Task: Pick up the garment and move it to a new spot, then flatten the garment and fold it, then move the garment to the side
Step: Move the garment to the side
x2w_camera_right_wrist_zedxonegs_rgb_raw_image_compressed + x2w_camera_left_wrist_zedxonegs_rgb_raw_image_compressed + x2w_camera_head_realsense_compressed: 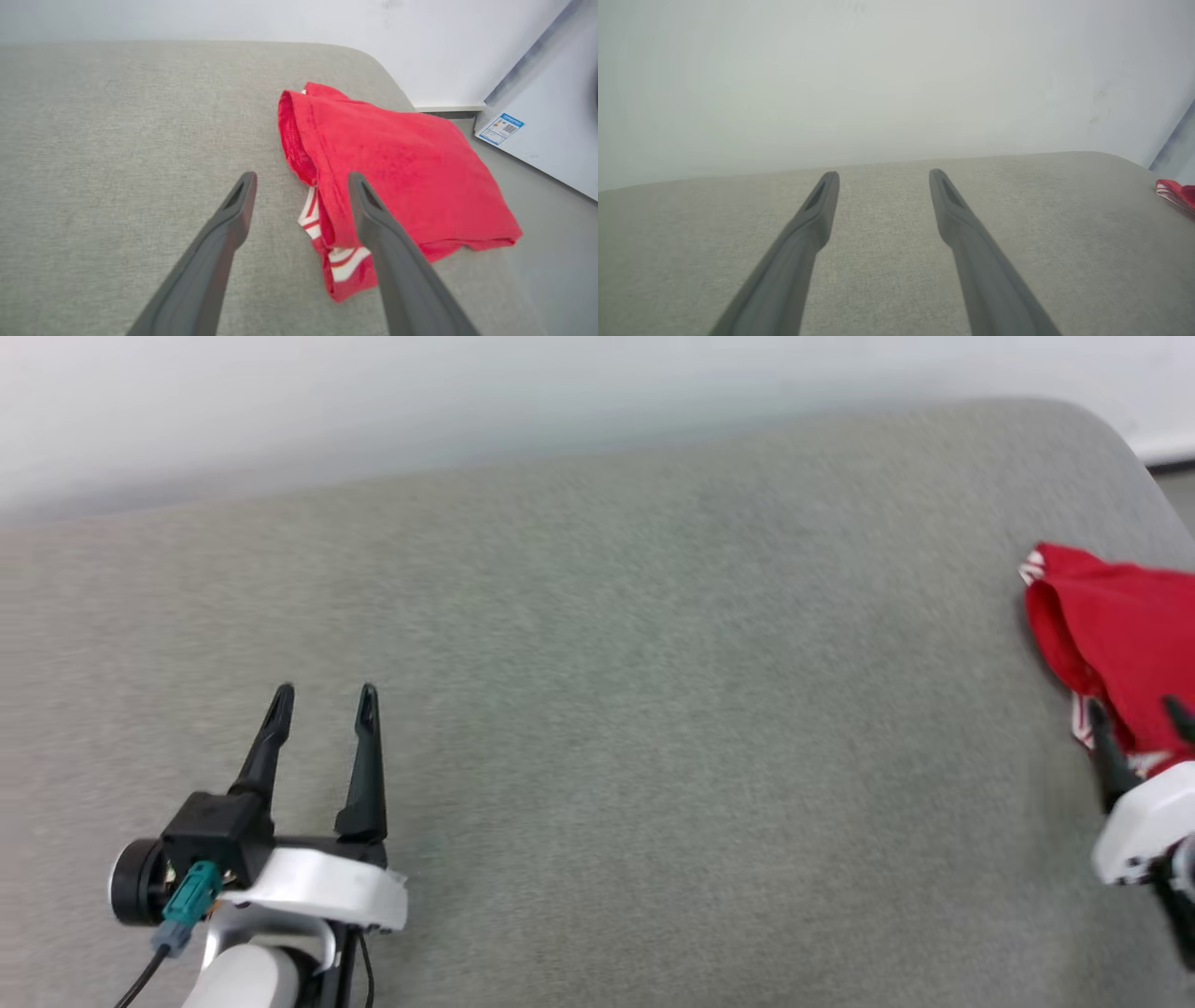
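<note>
Past the folded garment [402, 172], a blue-labelled panel [556, 130].

Left end effector [325, 695]: long tapered dark fingers [364, 765], black base [217, 821], glossy white wrist shell [322, 889], teal connector [189, 893] with black cable [140, 980].

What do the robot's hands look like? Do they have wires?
The left gripper and right gripper each have two long dark fingers with pointed tips on a white wrist. The left also has a teal plug and a thin black cable.
</note>
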`<state>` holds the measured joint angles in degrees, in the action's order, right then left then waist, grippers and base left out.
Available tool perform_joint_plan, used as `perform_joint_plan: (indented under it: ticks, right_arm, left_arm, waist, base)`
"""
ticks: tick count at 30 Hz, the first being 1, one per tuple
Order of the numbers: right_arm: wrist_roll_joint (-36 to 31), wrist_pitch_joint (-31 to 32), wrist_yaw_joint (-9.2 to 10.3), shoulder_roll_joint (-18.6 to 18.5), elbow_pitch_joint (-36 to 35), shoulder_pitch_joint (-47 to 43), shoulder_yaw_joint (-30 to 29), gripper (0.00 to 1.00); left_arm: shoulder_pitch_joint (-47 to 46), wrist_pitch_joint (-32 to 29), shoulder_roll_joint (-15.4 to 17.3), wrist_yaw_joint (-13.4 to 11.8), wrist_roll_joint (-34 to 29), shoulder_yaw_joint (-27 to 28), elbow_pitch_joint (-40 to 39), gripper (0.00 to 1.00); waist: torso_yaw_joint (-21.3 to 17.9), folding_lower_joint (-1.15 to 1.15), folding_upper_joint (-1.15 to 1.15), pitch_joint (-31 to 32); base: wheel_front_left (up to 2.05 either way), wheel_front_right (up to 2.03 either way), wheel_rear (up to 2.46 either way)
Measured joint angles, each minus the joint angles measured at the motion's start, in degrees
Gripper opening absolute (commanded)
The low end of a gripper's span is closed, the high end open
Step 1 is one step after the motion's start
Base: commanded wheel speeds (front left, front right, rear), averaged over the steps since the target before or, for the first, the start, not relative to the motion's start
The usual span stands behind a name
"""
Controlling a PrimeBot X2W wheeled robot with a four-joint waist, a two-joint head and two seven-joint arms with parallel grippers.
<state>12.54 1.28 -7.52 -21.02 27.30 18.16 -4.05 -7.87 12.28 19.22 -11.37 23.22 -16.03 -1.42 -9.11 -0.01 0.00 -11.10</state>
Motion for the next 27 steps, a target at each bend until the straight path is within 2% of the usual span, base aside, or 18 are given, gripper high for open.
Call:
perform_joint_plan:
  ticks: [4, 6, 14, 21, 27]
  right_arm:
    - [0.7, -1.0, 0.01, 2.3, -4.3, -1.9, 2.3, 1.0]
    - [1.2, -1.8, 0.01, 5.1, -8.4, -4.2, 3.6, 1.0]
    - [-0.6, -1.3, 0.01, 11.1, -21.1, -13.5, 2.0, 1.0]
    - [-2.6, 1.6, 0.02, 14.1, -30.4, -20.4, 0.9, 1.0]
    - [-3.0, 3.4, 0.02, 15.3, -34.0, -22.5, 1.0, 1.0]
  left_arm:
    - [1.6, 0.0, 0.7, -0.6, 0.3, 1.0, 0.7, 1.0]
    - [3.3, 0.0, 1.0, -1.2, 1.3, 2.0, 1.5, 1.0]
    - [8.1, 0.4, 2.1, -2.2, 1.2, 2.5, 3.6, 1.0]
    - [10.9, 0.0, 2.4, -1.9, 1.7, 1.7, 5.0, 1.0]
    - [11.5, 0.4, 1.8, -1.8, 2.4, 1.6, 6.5, 1.0]
  waist:
    - [2.0, 0.0, 0.0, 2.2]
    - [3.7, 0.0, 0.0, 4.3]
    - [6.9, 0.0, 0.0, 9.3]
    - [7.4, 0.0, 0.0, 12.3]
    - [7.0, 0.0, 0.0, 12.8]
  base:
    - [0.0, 0.0, 0.0]
    - [0.0, 0.0, 0.0]
    - [0.0, 0.0, 0.0]
    - [0.0, 0.0, 0.0]
    - [0.0, 0.0, 0.0]
